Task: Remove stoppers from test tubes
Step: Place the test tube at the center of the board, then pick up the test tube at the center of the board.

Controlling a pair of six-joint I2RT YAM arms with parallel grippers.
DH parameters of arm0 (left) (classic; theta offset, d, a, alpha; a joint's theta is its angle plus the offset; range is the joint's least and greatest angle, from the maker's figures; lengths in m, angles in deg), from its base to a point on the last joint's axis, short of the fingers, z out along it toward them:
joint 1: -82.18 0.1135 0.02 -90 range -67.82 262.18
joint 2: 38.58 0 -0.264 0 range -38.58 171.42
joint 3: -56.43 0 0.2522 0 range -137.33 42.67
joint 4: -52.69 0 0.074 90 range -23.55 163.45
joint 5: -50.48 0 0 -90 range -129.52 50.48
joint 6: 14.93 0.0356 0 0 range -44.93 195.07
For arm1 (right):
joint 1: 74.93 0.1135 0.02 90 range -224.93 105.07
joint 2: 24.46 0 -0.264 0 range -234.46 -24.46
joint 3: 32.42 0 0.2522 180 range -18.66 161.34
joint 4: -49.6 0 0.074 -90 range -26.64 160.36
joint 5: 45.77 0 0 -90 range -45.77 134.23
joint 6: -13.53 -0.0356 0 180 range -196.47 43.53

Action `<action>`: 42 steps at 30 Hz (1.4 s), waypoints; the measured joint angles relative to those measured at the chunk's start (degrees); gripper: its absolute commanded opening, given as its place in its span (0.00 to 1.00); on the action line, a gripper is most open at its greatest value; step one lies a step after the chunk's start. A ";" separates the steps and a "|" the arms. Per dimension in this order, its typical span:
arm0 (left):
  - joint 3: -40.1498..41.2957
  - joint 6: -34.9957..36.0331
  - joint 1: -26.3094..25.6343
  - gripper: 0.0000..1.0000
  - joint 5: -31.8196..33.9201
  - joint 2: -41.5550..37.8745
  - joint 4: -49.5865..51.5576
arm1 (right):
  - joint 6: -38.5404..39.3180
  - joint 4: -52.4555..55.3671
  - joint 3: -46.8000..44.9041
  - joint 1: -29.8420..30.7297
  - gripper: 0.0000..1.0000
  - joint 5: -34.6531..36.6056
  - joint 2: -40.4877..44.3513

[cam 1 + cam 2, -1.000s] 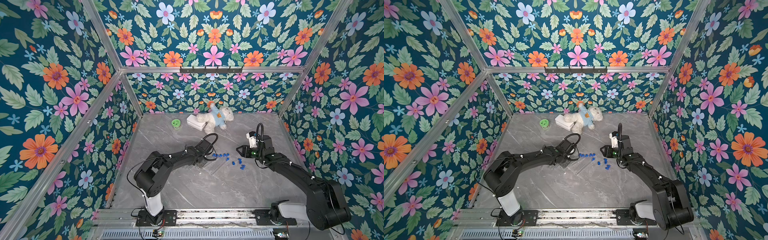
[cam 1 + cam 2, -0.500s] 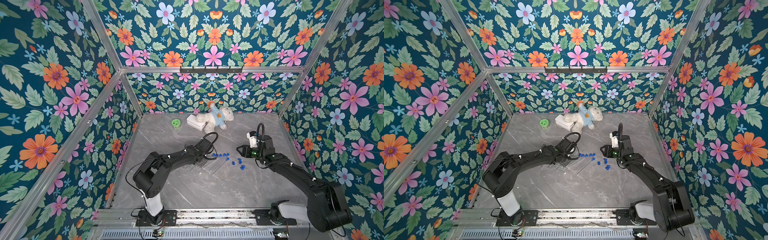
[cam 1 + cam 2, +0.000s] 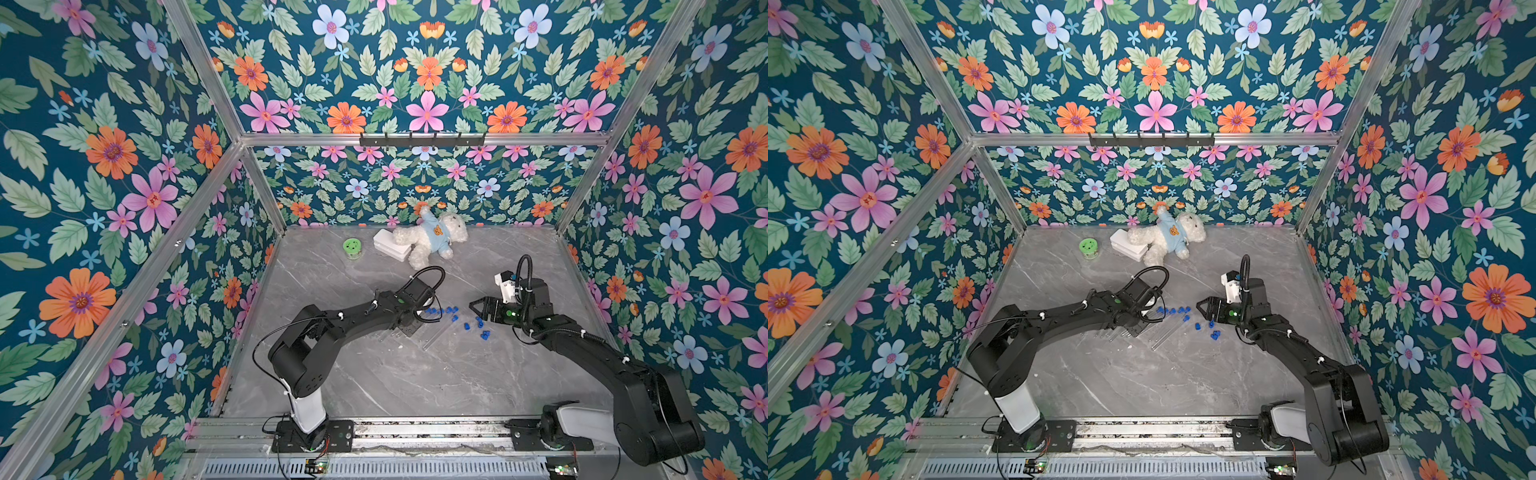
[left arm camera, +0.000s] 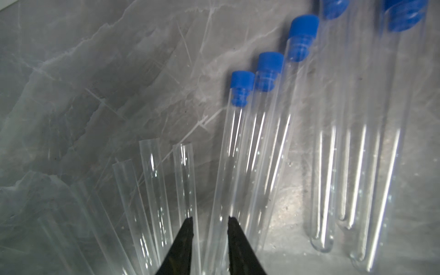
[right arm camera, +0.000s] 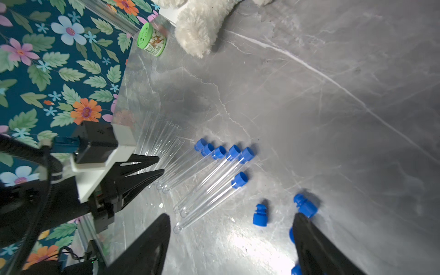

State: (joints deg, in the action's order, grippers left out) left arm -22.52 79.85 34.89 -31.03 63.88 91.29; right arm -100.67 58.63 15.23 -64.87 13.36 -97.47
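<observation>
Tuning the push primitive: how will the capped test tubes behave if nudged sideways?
Likely to roll: the capped test tubes are round, lying flat on the smooth marble table. Probably slippery to grip: glossy clear walls.

Middle of table: tubes side by side, fanned, rounded ends toward robot. At left, open tubes; at right, stoppered tubes, stoppers in far ends. Right of tubes, loose stoppers on table, near right gripper. Over tubes' near ends, left gripper, no tube between fingers. At back, left to right: jar, box, teddy bear; bear touching box, all well apart from tubes.
</observation>
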 measured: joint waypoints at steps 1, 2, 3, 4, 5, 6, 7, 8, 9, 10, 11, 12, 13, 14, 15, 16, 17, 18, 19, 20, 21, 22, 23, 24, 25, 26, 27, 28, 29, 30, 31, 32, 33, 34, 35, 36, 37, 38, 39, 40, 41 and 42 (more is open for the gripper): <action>-0.33 0.17 -0.02 0.29 -0.33 0.44 0.02 | -0.09 -0.44 -0.11 -0.17 0.82 -0.44 0.00; -0.68 0.20 -0.02 0.29 -0.52 0.94 -0.02 | -0.48 -0.96 -0.20 -0.15 0.82 -0.96 0.00; -1.05 0.35 -0.02 0.29 -0.55 1.49 -0.04 | -0.96 -1.40 -0.20 -0.15 0.82 -1.51 0.00; -1.29 0.42 -0.02 0.29 -0.59 1.88 -0.04 | -0.96 -1.64 -0.20 -0.15 0.82 -1.92 0.00; -1.49 0.59 -0.02 0.29 -0.72 2.29 -0.04 | -1.14 -1.92 -0.20 -0.28 0.82 -2.29 -0.07; -1.64 0.85 -0.02 0.29 -0.72 2.73 -0.04 | -1.20 -2.27 -0.24 -0.50 0.82 -2.69 -0.15; -1.81 1.05 -0.02 0.29 -0.70 3.06 -0.04 | -1.42 -2.47 -0.28 -0.68 0.82 -2.99 -0.22; -2.01 1.25 0.00 0.29 -0.81 3.45 -0.07 | -1.84 -2.75 -0.39 -0.87 0.82 -3.34 -0.31; -2.19 1.27 0.09 0.29 -0.79 3.76 -0.07 | -2.25 -2.89 -0.46 -0.92 0.82 -3.48 -0.33; -2.36 1.36 0.17 0.29 -0.79 4.00 -0.04 | -2.45 -3.02 -0.50 -0.94 0.82 -3.54 -0.37; -2.49 1.46 0.28 0.29 -0.79 4.17 -0.09 | -2.45 -3.19 -0.52 -0.94 0.82 -3.76 -0.39; -2.56 1.46 0.33 0.29 -0.79 4.24 -0.09 | -2.45 -3.45 -0.52 -0.94 0.82 -3.96 -0.44; -2.56 1.46 0.39 0.29 -0.79 4.28 -0.13 | -2.47 -3.63 -0.52 -0.94 0.82 -4.13 -0.48; -2.56 1.57 0.48 0.29 -0.79 4.35 -0.26 | -2.49 -3.85 -0.52 -0.96 0.82 -4.37 -0.48; -2.58 1.64 0.63 0.29 -0.81 4.50 -0.42 | -2.62 -4.07 -0.52 -0.96 0.83 -4.57 -0.50; -2.60 1.66 0.76 0.29 -0.87 4.68 -0.44 | -2.62 -4.22 -0.52 -0.96 0.82 -4.70 -0.52; -2.62 1.68 0.81 0.29 -0.87 4.87 -0.44 | -2.64 -4.31 -0.52 -0.96 0.82 -4.72 -0.61; -2.67 1.79 0.85 0.29 -0.92 5.09 -0.44 | -2.64 -4.42 -0.52 -0.96 0.82 -4.76 -0.76; -2.69 1.81 0.94 0.29 -0.92 5.31 -0.46 | -2.64 -4.39 -0.50 -0.96 0.83 -4.81 -0.87; -2.78 1.84 1.01 0.29 -0.98 5.62 -0.46 | -2.64 -4.37 -0.42 -0.96 0.83 -4.90 -1.03; -2.91 1.88 1.03 0.29 -1.18 5.97 -0.48 | -2.64 -4.42 -0.35 -0.96 0.83 -4.92 -1.16; -3.10 1.99 1.01 0.28 -1.20 6.10 -0.50 | -2.64 -4.42 -0.26 -0.98 0.83 -4.94 -1.31; -3.21 2.10 1.01 0.28 -1.68 6.25 -0.83 | -2.64 -4.39 -0.17 -0.98 0.83 -4.96 -1.46; -3.34 2.25 1.01 0.27 -2.01 6.43 -1.07 | -2.67 -4.39 -0.09 -0.98 0.83 -4.96 -1.64; -3.37 2.27 1.01 0.26 -2.10 6.54 -1.36 | -2.67 -4.39 0.02 -0.98 0.84 -5.03 -1.88; -3.41 2.29 1.01 0.25 -2.25 6.60 -1.46 | -2.67 -4.39 0.09 -0.98 0.84 -5.09 -2.05; -3.43 2.54 1.03 0.24 -2.40 6.69 -1.66 | -2.67 -4.39 0.13 -0.98 0.84 -5.09 -2.25; -3.45 2.71 1.07 0.23 -2.47 6.75 -1.90 | -2.67 -4.31 0.22 -1.01 0.84 -5.11 -2.40; -3.50 2.71 1.07 0.22 -2.60 6.80 -2.03 | -2.67 -4.22 0.33 -1.03 0.84 -5.09 -2.58; -3.50 2.71 1.07 0.20 -2.80 6.84 -2.12 | -2.67 -4.02 0.52 -1.03 0.84 -5.07 -2.69; -3.50 2.71 1.11 0.18 -2.93 6.86 -2.14 | -2.67 -4.00 0.63 -1.03 0.84 -5.03 -2.73; -3.50 2.73 1.11 0.16 -3.04 6.86 -2.16 | -2.67 -4.00 0.72 -1.01 0.84 -4.96 -2.71; -3.50 2.78 1.14 0.14 -3.26 6.88 -2.25 | -2.67 -4.00 0.76 -1.03 0.84 -4.90 -2.67; -3.50 2.86 1.18 0.13 -3.30 6.88 -2.32 | -2.67 -3.96 0.79 -1.03 0.84 -4.90 -2.62; -3.50 2.86 1.18 0.12 -3.30 6.88 -2.34 | -2.67 -3.89 0.79 -1.01 0.84 -4.90 -2.58; -3.54 2.89 1.18 0.10 -3.30 6.88 -2.34 | -2.67 -3.87 0.79 -1.01 0.84 -4.90 -2.56; -3.56 2.86 1.18 0.09 -3.30 6.88 -2.32 | -2.67 -3.87 0.79 -1.03 0.84 -4.90 -2.54; -3.63 2.89 1.18 0.09 -3.30 6.86 -2.27 | -2.67 -3.82 0.79 -1.03 0.84 -4.90 -2.54; -3.65 2.89 1.18 0.08 -3.30 6.80 -2.27 | -2.67 -3.76 0.79 -1.01 0.84 -4.90 -2.54; -3.65 2.89 1.18 0.07 -3.48 6.69 -2.12 | -2.64 -3.76 0.79 -1.01 0.84 -4.92 -2.54; -3.65 2.89 1.20 0.06 -3.43 6.47 -1.99 | -2.64 -3.72 0.79 -1.01 0.84 -4.92 -2.54; -3.65 2.89 1.27 0.05 -3.34 6.01 -1.75 | -2.64 -3.61 0.83 -1.01 0.84 -4.98 -2.56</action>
State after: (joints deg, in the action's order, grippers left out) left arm -26.17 82.73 36.16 -34.38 69.89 89.55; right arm -103.32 55.02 16.06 -65.87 8.37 -100.03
